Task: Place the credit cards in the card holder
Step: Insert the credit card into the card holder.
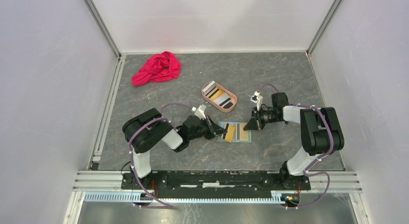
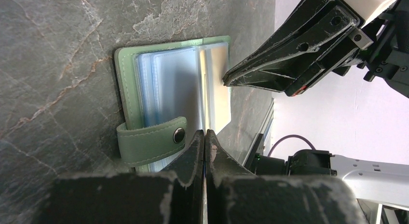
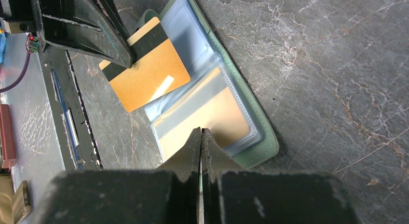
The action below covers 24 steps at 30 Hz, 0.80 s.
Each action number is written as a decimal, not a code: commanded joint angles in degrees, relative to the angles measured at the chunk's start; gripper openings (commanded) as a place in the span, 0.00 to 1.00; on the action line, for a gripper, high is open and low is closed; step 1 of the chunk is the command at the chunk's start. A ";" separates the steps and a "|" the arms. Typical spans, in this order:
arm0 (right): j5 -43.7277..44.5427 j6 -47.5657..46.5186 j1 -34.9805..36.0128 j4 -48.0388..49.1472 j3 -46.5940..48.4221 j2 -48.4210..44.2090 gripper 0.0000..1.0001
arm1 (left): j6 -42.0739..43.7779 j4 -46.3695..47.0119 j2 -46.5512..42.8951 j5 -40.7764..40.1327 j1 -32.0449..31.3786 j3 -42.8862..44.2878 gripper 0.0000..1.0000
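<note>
The sage-green card holder [image 1: 242, 133] lies open on the table, showing light blue pockets [image 3: 193, 35] and its snap tab [image 2: 152, 139]. My left gripper [image 2: 206, 133] is shut on the striped end of an orange credit card [image 3: 149, 74]. It holds the card tilted over the holder's left half, edge-on in the left wrist view. My right gripper [image 3: 201, 131] is shut with nothing in it. Its tips rest on the right half, on a clear pocket with an orange card [image 3: 217, 113] inside. More credit cards [image 1: 217, 94] lie in the tray.
The pinkish-tan oval tray [image 1: 235, 96] sits just behind the holder. A crumpled red cloth [image 1: 156, 68] lies at the back left. White walls enclose the table on three sides, and the metal rail with the arm bases runs along the near edge.
</note>
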 commanded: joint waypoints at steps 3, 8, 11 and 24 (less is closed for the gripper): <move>1.05 -0.97 0.26 -0.13 1.61 0.14 0.00 | -2.21 3.91 2.11 0.88 -0.25 1.68 0.02; 1.05 -0.97 0.27 -0.13 1.67 0.10 0.00 | -2.48 3.81 2.92 1.26 -0.23 2.15 0.02; 0.96 -0.97 0.31 -0.13 1.69 0.12 0.00 | -2.33 3.48 3.21 1.41 -0.28 2.44 0.02; 0.96 -0.97 0.27 -0.13 1.62 0.10 0.00 | -3.29 7.62 3.55 1.38 -0.25 1.43 0.02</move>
